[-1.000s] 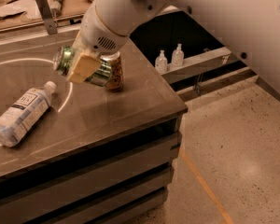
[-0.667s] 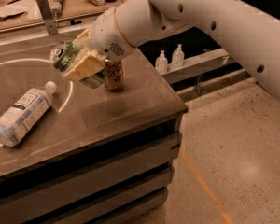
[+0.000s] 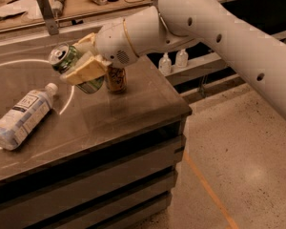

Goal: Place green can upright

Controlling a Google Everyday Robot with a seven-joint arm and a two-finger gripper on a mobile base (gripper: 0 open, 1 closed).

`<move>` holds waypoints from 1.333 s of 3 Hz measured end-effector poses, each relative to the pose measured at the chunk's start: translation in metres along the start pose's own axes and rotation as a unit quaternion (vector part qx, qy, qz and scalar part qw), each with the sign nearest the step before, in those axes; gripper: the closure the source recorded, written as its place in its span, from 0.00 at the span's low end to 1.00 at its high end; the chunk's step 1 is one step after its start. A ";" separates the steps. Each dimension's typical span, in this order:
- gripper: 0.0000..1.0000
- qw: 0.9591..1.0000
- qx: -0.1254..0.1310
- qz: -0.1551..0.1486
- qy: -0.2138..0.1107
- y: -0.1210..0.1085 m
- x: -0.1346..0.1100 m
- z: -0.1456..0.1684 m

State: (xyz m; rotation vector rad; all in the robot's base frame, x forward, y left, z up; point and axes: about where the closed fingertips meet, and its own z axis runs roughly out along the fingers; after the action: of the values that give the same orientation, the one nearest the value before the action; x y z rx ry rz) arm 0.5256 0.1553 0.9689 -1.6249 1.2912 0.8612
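While the tool [image 3: 77, 58] clamps the green can [image 3: 66, 56] over the worktop [image 3: 133, 111], the can's long axis slants: silver top up and left, base down and right, near the surface. It likely needs tipping to vertical before release. One green can, one brown can [image 3: 117, 79] standing just behind it, one bottle [image 3: 24, 116] lying flat, well apart at left.

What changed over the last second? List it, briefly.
The arm swung lower and rightward behind the gripper, which stays shut on the green can, tilted above the table in nearly the same spot. The orange-brown can and the clear plastic bottle did not move.
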 end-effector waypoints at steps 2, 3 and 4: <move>1.00 0.999 0.002 0.027 -0.042 0.028 -0.010 0.010; 1.00 0.998 0.005 0.038 -0.050 0.046 -0.016 0.012; 1.00 0.996 0.012 0.056 -0.064 0.067 -0.019 0.015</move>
State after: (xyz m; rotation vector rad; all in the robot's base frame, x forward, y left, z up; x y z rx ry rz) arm 0.4562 0.1702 0.9664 -1.4655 1.3080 0.9979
